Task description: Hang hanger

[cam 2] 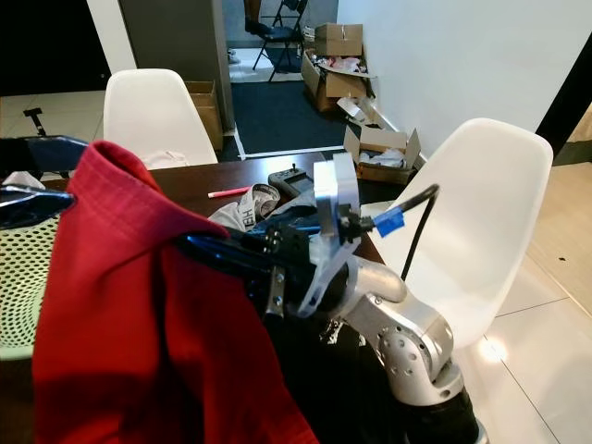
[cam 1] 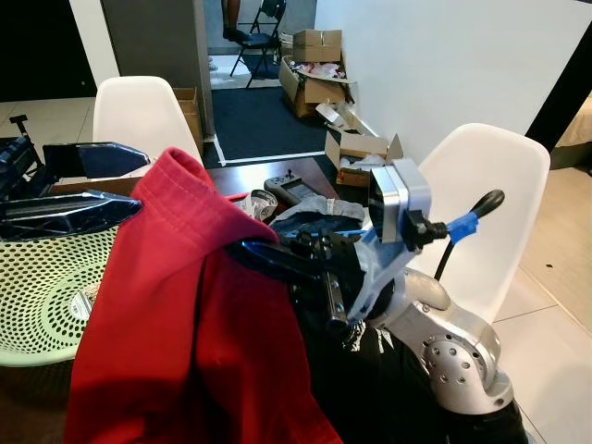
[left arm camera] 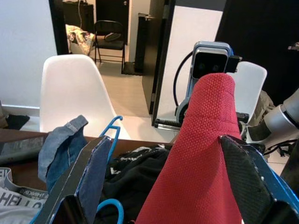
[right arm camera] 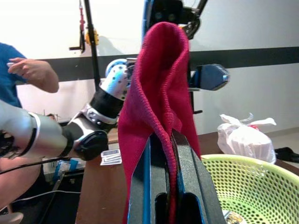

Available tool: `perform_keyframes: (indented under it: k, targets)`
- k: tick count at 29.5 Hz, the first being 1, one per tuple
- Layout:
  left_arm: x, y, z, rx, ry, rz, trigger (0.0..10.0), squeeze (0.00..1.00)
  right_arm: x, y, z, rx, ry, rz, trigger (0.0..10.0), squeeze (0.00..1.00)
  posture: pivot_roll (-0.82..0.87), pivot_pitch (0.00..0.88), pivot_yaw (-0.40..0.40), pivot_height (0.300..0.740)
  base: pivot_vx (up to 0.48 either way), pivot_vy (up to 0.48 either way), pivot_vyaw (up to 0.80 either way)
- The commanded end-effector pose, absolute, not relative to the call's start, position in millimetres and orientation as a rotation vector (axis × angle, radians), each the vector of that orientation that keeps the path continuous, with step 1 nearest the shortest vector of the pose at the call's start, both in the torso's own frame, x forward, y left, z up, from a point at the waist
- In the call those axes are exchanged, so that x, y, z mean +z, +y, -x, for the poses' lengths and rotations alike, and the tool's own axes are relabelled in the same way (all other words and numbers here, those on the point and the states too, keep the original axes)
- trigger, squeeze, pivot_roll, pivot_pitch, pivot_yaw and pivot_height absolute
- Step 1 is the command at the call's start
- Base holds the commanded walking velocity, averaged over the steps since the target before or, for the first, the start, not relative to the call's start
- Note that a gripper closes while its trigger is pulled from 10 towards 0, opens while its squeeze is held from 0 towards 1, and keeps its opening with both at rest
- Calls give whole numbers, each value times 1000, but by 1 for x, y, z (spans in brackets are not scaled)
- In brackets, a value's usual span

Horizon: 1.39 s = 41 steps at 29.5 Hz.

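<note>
A red garment [cam 1: 176, 314] hangs raised over the dark table. My right gripper [cam 1: 242, 250] is shut on a fold of it, and in the right wrist view the right gripper [right arm camera: 166, 136] pinches the red cloth between both fingers. My left gripper [cam 1: 137, 181] stands open at the garment's top left, and in the left wrist view the red cloth [left arm camera: 201, 154] rises between its spread fingers [left arm camera: 88, 168]. A blue hanger [left arm camera: 113, 129] lies on the clothes pile on the table, beside a piece of denim [left arm camera: 60, 149].
A green mesh basket [cam 1: 37, 296] sits on the table at the left, with a white bag [right arm camera: 245, 140] beside it. White chairs [cam 1: 490, 203] stand at the right and far side. Cardboard boxes [cam 1: 314, 83] line the wall. A person's hand [right arm camera: 32, 72] is behind me.
</note>
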State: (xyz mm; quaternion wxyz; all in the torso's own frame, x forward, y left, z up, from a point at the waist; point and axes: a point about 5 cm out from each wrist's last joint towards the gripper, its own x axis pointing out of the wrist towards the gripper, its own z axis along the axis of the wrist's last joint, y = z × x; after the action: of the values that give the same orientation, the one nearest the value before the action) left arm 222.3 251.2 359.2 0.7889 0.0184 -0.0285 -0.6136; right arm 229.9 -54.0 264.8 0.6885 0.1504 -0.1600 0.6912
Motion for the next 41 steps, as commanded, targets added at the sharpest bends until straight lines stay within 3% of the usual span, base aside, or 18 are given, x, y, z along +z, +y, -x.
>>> perform_keyframes:
  k: [1, 14, 29, 30, 32, 33, 34, 35, 41]
  targets:
    - [360, 249, -222, -1345, -64, -39, 10000, 1000, 267, -54, -225, 1572, -366, -337, 0, 0, 129, 24, -37, 740, 0, 0, 0]
    - [364, 241, -210, -1519, -66, 30, 10000, 1000, 266, -53, -224, 1574, -359, -342, 0, 0, 128, 31, -35, 740, 0, 0, 0]
    - [354, 232, -223, -1476, -27, 2, 10000, 1000, 267, -53, -217, 1618, -356, -340, 0, 0, 121, 37, -30, 740, 0, 0, 0]
    - [354, 228, -224, -1490, -29, 6, 10000, 686, 267, -53, -216, 1624, -355, -338, 0, 0, 121, 37, -30, 740, 0, 0, 0]
    - [354, 228, -224, -1490, -29, 6, 10000, 686, 267, -53, -216, 1624, -355, -338, 0, 0, 121, 37, -30, 740, 0, 0, 0]
    - [354, 225, -224, -1502, -32, 9, 10000, 353, 267, -53, -215, 1628, -354, -336, 0, 0, 121, 38, -31, 740, 0, 0, 0]
    - [354, 225, -224, -1502, -32, 9, 10000, 353, 267, -53, -215, 1628, -354, -336, 0, 0, 121, 38, -31, 740, 0, 0, 0]
    - [354, 222, -224, -1515, -36, 10, 10000, 0, 267, -52, -214, 1633, -352, -336, 0, 0, 121, 39, -31, 740, 0, 0, 0]
    - [357, 216, -223, -1567, -52, 25, 10000, 0, 266, -50, -213, 1639, -344, -335, 0, 0, 122, 40, -33, 740, 0, 0, 0]
